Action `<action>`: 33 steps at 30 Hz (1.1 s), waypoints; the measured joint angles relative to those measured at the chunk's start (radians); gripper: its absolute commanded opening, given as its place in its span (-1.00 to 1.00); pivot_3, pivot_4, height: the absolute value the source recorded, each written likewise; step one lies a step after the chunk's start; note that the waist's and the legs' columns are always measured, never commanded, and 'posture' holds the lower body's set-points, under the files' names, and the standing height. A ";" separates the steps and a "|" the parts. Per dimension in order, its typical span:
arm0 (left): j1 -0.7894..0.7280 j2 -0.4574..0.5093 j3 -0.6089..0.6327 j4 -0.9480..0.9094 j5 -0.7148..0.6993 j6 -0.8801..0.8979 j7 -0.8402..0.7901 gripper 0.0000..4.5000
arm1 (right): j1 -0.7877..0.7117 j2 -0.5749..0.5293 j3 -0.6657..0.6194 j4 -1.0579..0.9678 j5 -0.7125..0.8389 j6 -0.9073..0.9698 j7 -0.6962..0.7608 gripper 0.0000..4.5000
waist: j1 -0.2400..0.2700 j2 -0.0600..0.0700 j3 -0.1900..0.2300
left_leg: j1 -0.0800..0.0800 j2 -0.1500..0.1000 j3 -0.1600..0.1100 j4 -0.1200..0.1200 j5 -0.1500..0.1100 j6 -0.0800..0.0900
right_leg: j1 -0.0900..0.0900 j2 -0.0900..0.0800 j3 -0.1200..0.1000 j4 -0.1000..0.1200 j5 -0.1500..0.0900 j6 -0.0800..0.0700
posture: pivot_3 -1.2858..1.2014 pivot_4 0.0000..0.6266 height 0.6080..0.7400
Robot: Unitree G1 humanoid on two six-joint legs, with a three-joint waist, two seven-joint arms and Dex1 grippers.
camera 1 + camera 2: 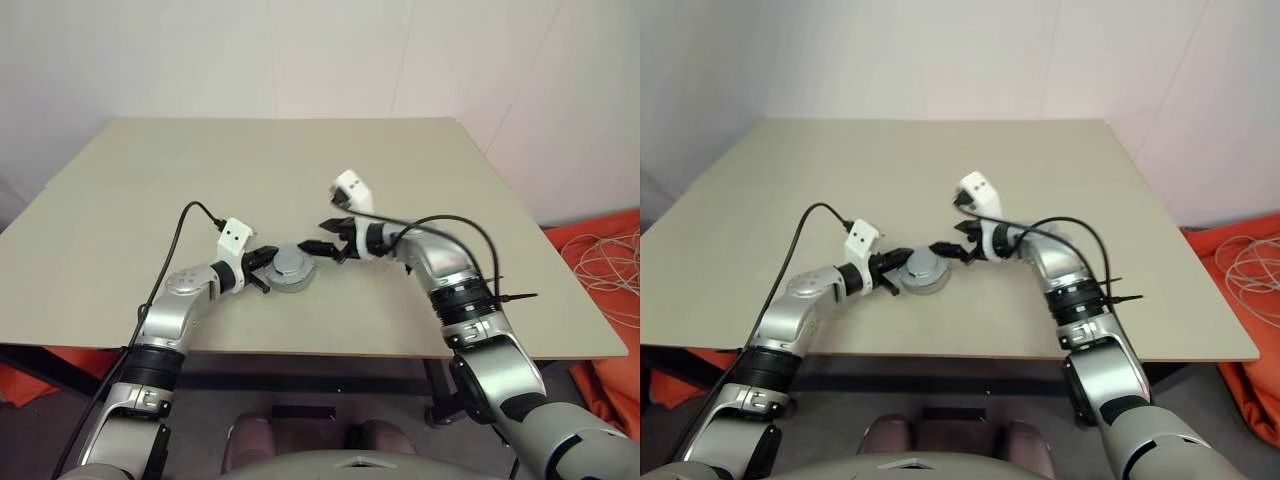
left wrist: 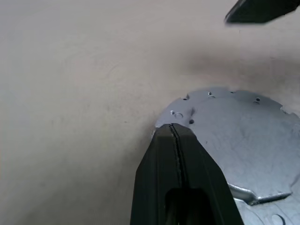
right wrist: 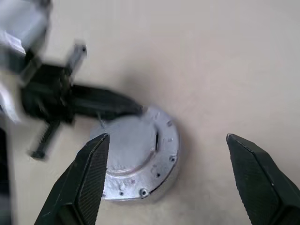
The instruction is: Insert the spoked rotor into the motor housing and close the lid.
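Note:
The motor housing (image 1: 292,267) is a short round metal cylinder near the table's front middle. A silver-grey round plate with small screw holes, the lid (image 3: 136,150), lies flat on top of it and covers the inside. The spoked rotor is hidden. My left gripper (image 1: 268,264) is shut, and its joined tips (image 2: 174,131) rest against the housing's left rim. My right gripper (image 1: 325,236) hangs open just right of the housing and a little above it. Its two fingers (image 3: 89,178) are spread narrower than the housing and hold nothing.
The beige table (image 1: 300,170) stretches far behind and to both sides of the housing, with its front edge close below the arms. Orange cloth and a coil of white cable (image 1: 605,255) lie on the floor to the right.

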 measured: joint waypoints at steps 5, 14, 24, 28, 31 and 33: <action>0.000 0.000 -0.001 -0.003 0.000 0.000 0.000 -1.00 | 0.004 -0.003 -0.166 -0.003 0.152 0.328 -0.057 0.99 | 0.000 0.001 -0.001 | -0.003 -0.001 0.000 -0.004 0.000 0.000 | -0.001 0.000 0.000 0.000 0.000 0.000 | 0.03 -1.00 1.00; 0.002 -0.003 -0.003 -0.009 0.001 0.000 -0.001 -1.00 | -0.025 0.146 -0.517 0.118 0.219 0.709 -0.276 0.99 | 0.004 0.007 -0.004 | -0.009 -0.001 0.000 -0.005 0.002 -0.003 | -0.006 0.000 0.000 0.000 0.000 0.000 | 0.03 -1.00 1.00; 0.013 0.001 -0.003 -0.027 0.002 0.002 0.000 -1.00 | -0.057 0.252 -0.682 0.187 0.217 0.720 -0.426 0.99 | 0.006 0.009 -0.006 | -0.012 -0.001 0.001 -0.007 0.002 -0.004 | -0.011 0.000 0.000 0.000 0.000 0.000 | 0.03 -1.00 1.00; 0.016 0.003 -0.003 -0.034 0.002 0.005 0.000 -1.00 | -0.055 0.259 -0.675 0.204 0.217 0.700 -0.448 0.99 | 0.005 0.010 -0.006 | -0.012 -0.001 0.001 -0.008 0.003 -0.005 | -0.012 0.000 0.000 0.000 0.000 0.000 | 0.03 -1.00 1.00; 0.020 0.005 -0.003 -0.043 0.002 0.011 0.001 -1.00 | -0.045 0.253 -0.655 0.218 0.218 0.693 -0.450 0.99 | 0.005 0.010 -0.006 | -0.012 -0.001 0.001 -0.008 0.003 -0.005 | -0.012 0.000 0.000 0.000 0.000 0.001 | 0.03 -1.00 1.00; 0.021 0.005 -0.003 -0.049 0.002 0.016 0.001 -1.00 | -0.040 0.257 -0.647 0.225 0.220 0.689 -0.449 0.99 | 0.005 0.010 -0.006 | -0.012 -0.001 0.001 -0.008 0.003 -0.005 | -0.013 0.000 0.000 0.000 0.000 0.001 | 0.03 -1.00 1.00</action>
